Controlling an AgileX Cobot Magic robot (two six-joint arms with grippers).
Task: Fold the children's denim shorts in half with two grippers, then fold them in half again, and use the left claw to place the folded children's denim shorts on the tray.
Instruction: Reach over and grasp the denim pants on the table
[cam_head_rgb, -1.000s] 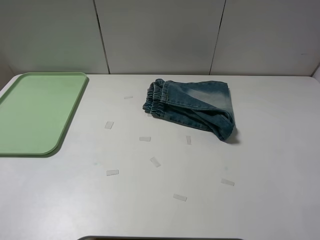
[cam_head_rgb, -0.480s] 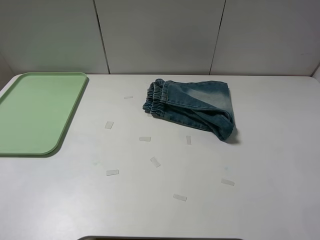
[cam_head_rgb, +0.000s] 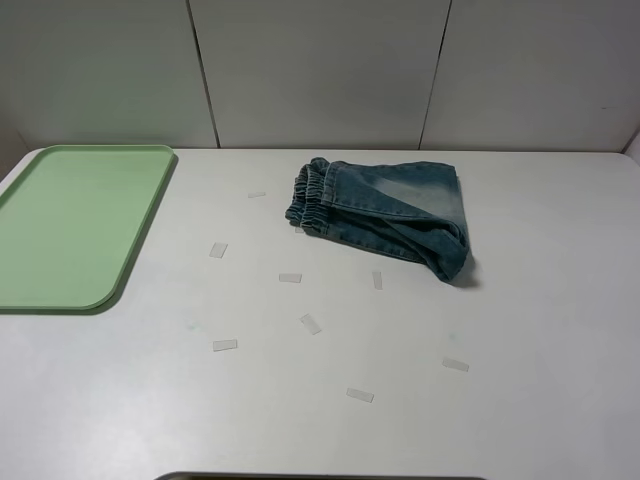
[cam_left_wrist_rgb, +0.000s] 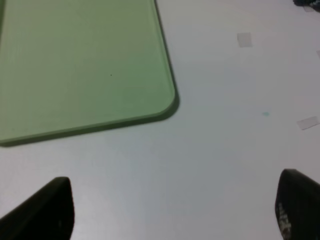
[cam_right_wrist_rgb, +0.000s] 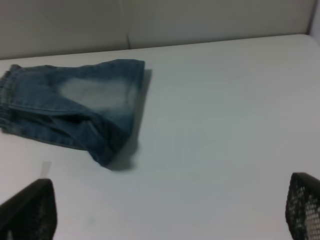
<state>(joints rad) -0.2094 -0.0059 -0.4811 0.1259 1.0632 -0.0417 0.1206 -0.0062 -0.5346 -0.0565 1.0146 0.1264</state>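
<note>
I found the shorts (cam_head_rgb: 385, 215) lying on the white table (cam_head_rgb: 520, 330), toward the far edge and a little right of centre in the overhead view. They were bunched into a loose fold. The gathered waistband faced left, and the faded leg cloth ran right to a rumpled corner nearest the camera.

The tray (cam_head_rgb: 70, 225) sat flat at the far left of the table, well apart from the shorts. Its surface was bare.

Several small pale tape strips (cam_head_rgb: 310, 323) were scattered on the table between the tray and the shorts and nearer the front edge.

The left gripper (cam_left_wrist_rgb: 172, 215) hung above the table just beside the tray's rounded near corner. Its jaws were spread wide, with only table top showing between the two black fingertips (cam_left_wrist_rgb: 50, 210).

The right gripper (cam_right_wrist_rgb: 167, 212) was likewise spread wide over bare table. In its wrist view the shorts (cam_right_wrist_rgb: 75, 107) lay ahead of it and toward one fingertip, apart from both.
</note>
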